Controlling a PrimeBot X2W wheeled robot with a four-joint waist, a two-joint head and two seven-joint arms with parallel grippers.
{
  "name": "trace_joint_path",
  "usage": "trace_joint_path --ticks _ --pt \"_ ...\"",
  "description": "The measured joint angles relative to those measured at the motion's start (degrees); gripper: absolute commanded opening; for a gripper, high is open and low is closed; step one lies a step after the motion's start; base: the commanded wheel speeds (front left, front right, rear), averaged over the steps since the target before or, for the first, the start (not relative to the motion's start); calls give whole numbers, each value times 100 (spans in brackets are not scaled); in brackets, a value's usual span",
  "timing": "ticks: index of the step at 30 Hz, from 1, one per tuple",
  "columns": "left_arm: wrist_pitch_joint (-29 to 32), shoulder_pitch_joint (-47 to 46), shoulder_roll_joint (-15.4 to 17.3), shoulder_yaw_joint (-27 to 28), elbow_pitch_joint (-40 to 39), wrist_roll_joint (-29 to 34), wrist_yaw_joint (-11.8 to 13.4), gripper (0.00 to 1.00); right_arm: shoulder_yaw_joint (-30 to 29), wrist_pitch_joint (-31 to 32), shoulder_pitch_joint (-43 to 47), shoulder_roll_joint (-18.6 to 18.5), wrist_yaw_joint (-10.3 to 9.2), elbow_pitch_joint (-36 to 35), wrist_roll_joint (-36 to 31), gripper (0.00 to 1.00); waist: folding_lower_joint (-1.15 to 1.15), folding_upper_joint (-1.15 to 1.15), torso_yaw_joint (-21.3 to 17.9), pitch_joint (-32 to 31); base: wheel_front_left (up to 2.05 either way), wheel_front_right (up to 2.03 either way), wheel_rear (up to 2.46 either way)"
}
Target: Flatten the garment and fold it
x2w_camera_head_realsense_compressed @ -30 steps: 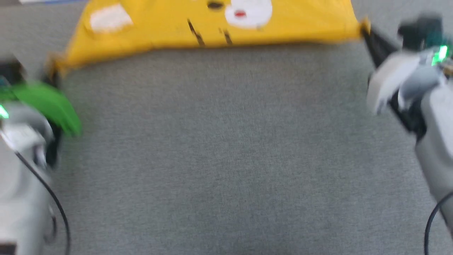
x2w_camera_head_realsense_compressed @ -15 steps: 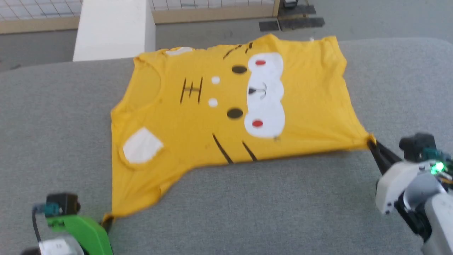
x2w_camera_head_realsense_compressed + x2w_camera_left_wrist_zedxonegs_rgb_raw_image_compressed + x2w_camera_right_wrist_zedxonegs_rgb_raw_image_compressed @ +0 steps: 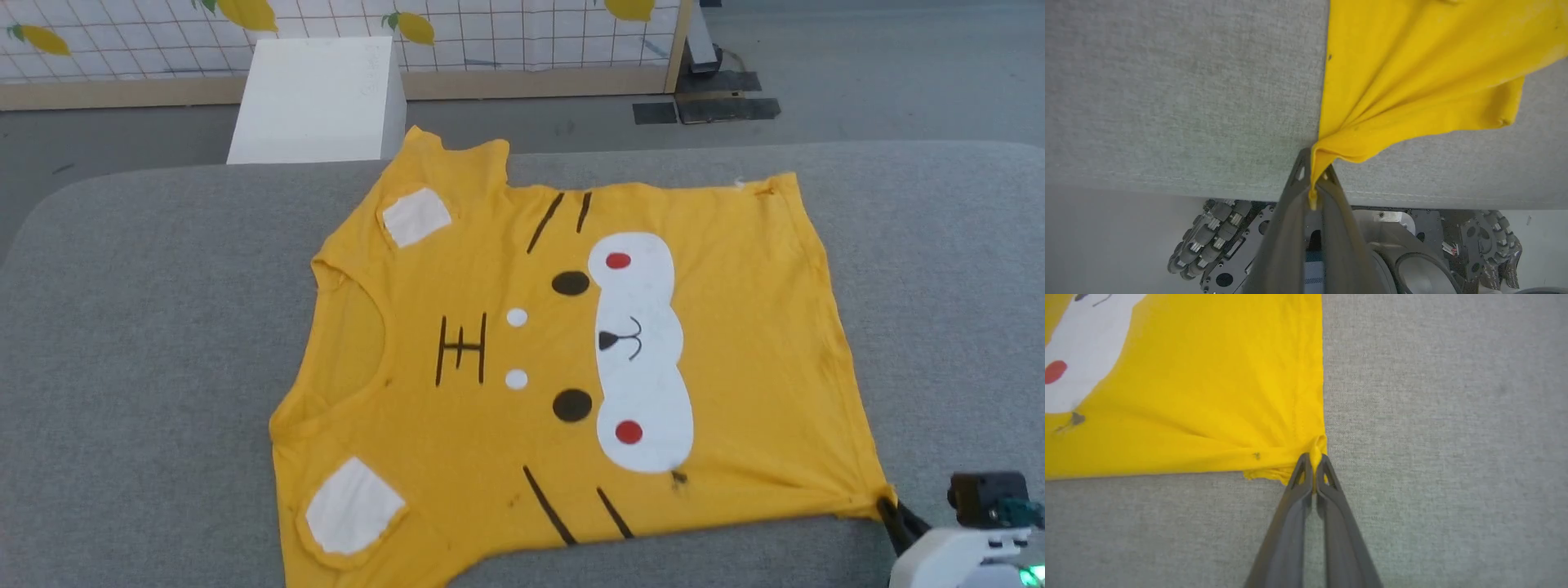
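Note:
The garment (image 3: 735, 327), a bright yellow T-shirt with a cartoon face print, lies spread face up on the grey padded table (image 3: 163, 327), neck to the left. My right gripper (image 3: 886, 505) is shut on its near right hem corner; the right wrist view has the dark fingers (image 3: 1313, 458) pinching that corner of the garment (image 3: 1208, 375). In the left wrist view my left gripper (image 3: 1314, 167) is shut on a bunched corner of the garment (image 3: 1412, 61), held at the table's near edge, with folds fanning away from the pinch.
Beyond the table's far edge a white box (image 3: 318, 102) stands on the floor before a grid fence with lemon prints (image 3: 490, 33). Black floor plates (image 3: 706, 106) lie to its right. The robot's wheeled base (image 3: 1216, 241) sits under the near table edge.
The head camera has tilted up, so most of the shirt and the floor beyond have come into the picture. Both grippers stay shut on their corners, and the shirt lies flatter than before.

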Motion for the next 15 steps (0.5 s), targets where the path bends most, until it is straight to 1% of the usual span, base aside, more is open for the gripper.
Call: trace_joint_path --ticks 1,2,3,6,7,9,13,15 --pt "3 45 19 -12 -36 44 20 0 -80 11 81 87 0 -49 0 0 0 0 5 -11 0 0 0" --pt "-166 69 -10 24 -88 113 65 0 -159 21 170 183 0 -111 -1 0 0 0 9 -28 0 0 0" --pt "-371 60 -62 60 -155 161 56 0 -242 -18 256 285 0 -175 -2 0 0 0 15 -45 0 0 0" --pt "-923 -32 -160 37 -203 415 -66 0 -369 -300 372 499 0 -314 -26 0 0 0 24 -78 0 0 0" --pt "-1129 -92 -177 31 -198 521 -102 0 -374 -439 389 533 0 -335 -58 0 0 0 26 -82 0 0 0" --pt "-1768 -357 -250 24 -179 862 -198 0 -375 -855 402 592 0 -385 -112 0 0 0 27 -80 0 0 0" --pt "-2852 -988 -403 -64 -10 1414 -422 0 -146 -1512 383 614 -1 -419 -189 0 0 0 24 -57 0 0 0" --pt "-3212 -1275 -428 -101 174 1605 -509 0 -1 -1712 298 584 -1 -420 -207 0 0 0 13 -37 0 0 0"
